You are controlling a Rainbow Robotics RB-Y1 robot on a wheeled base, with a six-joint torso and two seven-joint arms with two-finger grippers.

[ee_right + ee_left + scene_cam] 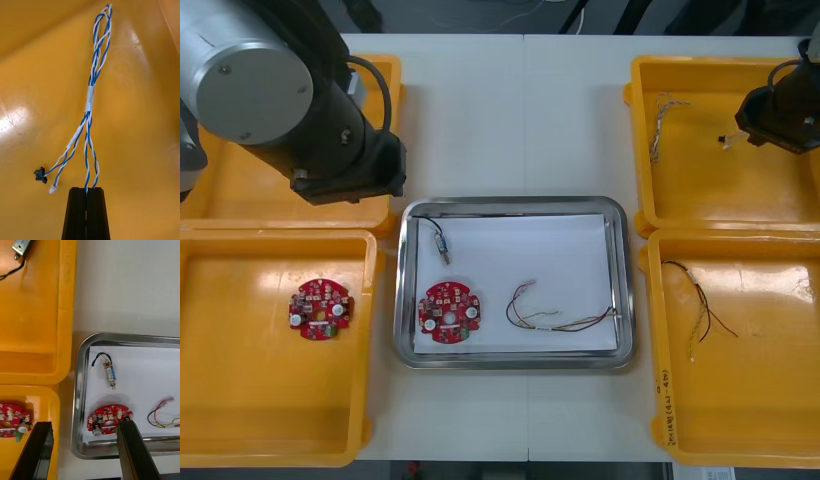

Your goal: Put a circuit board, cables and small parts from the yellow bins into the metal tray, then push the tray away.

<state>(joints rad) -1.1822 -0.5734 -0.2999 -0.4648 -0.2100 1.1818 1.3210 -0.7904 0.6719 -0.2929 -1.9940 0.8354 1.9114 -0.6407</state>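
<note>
You are watching the right gripper (86, 189) clenching its fingers on the end of the twisted blue and white cable (90, 99), which is stretching across the far right yellow bin (700, 190). The left gripper (84, 423) is hanging released near the metal tray (620, 215), whose left rim is lying below it. A circuit board (449, 312) is sitting inside the tray.

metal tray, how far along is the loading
Done: the metal tray holds a red circuit board, a small metal part and a red and yellow cable. In hand: the right pincer is shut on the twisted blue and white cable in the far right yellow bin. To do: tray that cable, then push. The left pincer hangs open by its left rim.
</note>
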